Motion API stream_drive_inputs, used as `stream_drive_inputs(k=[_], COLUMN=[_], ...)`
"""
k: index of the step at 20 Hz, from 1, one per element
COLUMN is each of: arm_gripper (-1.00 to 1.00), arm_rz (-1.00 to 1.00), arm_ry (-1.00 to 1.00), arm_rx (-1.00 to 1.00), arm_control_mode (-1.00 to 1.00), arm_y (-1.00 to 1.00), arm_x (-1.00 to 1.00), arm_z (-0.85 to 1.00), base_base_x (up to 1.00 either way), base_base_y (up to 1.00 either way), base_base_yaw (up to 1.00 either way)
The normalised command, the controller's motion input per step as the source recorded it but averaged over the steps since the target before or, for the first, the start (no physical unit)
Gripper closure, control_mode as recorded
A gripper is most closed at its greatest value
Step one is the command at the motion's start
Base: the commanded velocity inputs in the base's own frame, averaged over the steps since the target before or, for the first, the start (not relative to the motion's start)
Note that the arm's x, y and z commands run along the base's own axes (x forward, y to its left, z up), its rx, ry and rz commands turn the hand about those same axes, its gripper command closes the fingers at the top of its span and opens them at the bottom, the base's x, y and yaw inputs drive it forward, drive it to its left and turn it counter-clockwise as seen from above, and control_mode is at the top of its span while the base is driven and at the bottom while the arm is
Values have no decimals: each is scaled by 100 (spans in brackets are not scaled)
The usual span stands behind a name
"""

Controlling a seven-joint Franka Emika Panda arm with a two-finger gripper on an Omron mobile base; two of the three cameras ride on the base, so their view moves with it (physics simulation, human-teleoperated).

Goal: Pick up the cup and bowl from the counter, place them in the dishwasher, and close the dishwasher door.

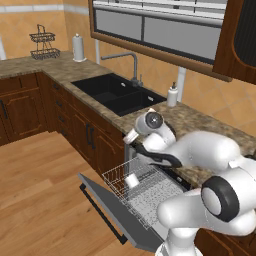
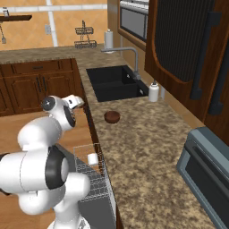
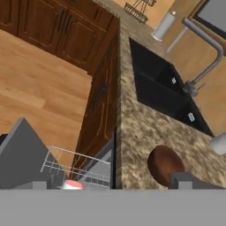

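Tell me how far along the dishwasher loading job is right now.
Done: the cup sits in the dishwasher rack. In hand: nothing visibly; the arm is above the open rack. Left: the bowl is on the counter, and the dishwasher door is down, needing closing.

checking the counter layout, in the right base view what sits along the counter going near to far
Grey boxy microwave → small round dark reddish-brown bowl → white soap bottle → black sink basin → white paper towel roll → dark wire rack.
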Motion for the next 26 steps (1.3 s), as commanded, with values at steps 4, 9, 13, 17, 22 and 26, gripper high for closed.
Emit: stream_drive_inputs(k=[4, 9, 13, 17, 22, 26], arm_gripper=[-100, -100, -100, -100, -100, -100], arm_rz=[-4, -9, -17, -17, -11, -2], arm_ry=[20, 24, 30, 29, 16, 5], arm_rx=[-5, -1, -1, -4, -10, -9], arm_control_mode=[-100, -100, -100, -100, -100, -100], arm_y=[-62, -66, -35, -13, 0, 0], arm_x=[38, 17, 4, 31, 43, 36], arm_z=[17, -27, -43, -35, -36, -31], base_base_x=[0, 0, 0, 0, 0, 0], base_base_y=[0, 0, 0, 0, 0, 0], base_base_yaw=[0, 0, 0, 0, 0, 0])
